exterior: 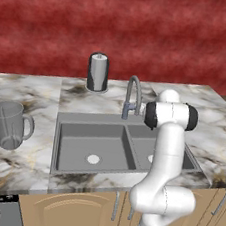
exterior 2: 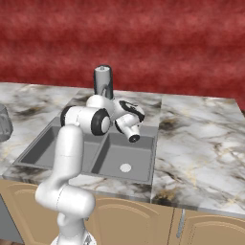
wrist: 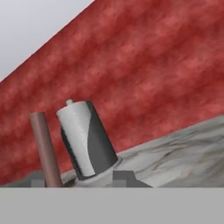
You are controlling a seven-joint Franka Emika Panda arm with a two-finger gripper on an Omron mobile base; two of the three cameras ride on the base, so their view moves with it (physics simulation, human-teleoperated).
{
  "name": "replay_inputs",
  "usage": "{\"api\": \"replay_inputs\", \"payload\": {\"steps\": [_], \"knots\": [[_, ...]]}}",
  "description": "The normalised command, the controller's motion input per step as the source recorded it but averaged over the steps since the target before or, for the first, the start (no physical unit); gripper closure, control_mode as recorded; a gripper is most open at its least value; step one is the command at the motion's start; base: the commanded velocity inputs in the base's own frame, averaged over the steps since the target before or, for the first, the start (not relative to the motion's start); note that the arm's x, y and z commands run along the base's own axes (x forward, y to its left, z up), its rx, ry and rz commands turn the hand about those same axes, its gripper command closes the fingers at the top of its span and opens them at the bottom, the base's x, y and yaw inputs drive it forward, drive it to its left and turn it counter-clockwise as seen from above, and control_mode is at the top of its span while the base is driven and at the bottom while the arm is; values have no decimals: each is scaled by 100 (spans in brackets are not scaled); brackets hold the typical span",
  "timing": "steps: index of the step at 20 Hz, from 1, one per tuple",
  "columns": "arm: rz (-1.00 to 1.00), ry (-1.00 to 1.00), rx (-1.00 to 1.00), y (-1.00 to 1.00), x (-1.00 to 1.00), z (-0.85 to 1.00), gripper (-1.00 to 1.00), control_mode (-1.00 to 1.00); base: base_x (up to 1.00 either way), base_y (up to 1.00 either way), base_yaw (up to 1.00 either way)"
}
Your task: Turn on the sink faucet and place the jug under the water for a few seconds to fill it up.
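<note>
Your jug (exterior: 8,124) sits on the marble tabletop (exterior: 22,163) left of the sink (exterior: 93,145), standing upright, its looped handle turned toward the basin. In the right base view just a sliver of it (exterior 2: 4,122) shows at the left edge.

Your pincer (exterior 2: 134,138) is well apart from it, on the other side: it hangs over the right basin of the sink (exterior 2: 122,158), just in front of the sink faucet (exterior: 133,96), with the arm's elbow folded above the divider. In the left base view the arm's upper link covers the hand, so the jug and the pincer have the whole left basin between them.

Through the hand camera you see the faucet's stem (wrist: 45,148) rising close at the left, tinted red by the wall (wrist: 153,74), and the paper towel holder (wrist: 85,140) standing on the tabletop just behind it.

You cannot tell from these views whether the pincer's tips are spread or closed; nothing appears between them.
</note>
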Motion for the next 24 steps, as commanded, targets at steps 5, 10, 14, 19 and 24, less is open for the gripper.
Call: {"api": "replay_inputs", "payload": {"steps": [5, 10, 14, 19, 24], "knots": [[-2, 3, 15, -82, 0, -24, 100, -100, 0, 0, 0], [0, 5, 18, -89, 0, -18, 100, -100, 0, 0, 0], [0, 8, 18, -84, 0, -21, 100, -100, 0, 0, 0], [0, 10, 17, -79, 0, -25, 100, -100, 0, 0, 0], [0, 11, 11, -53, 0, -10, -100, -100, 0, 0, 0]]}}
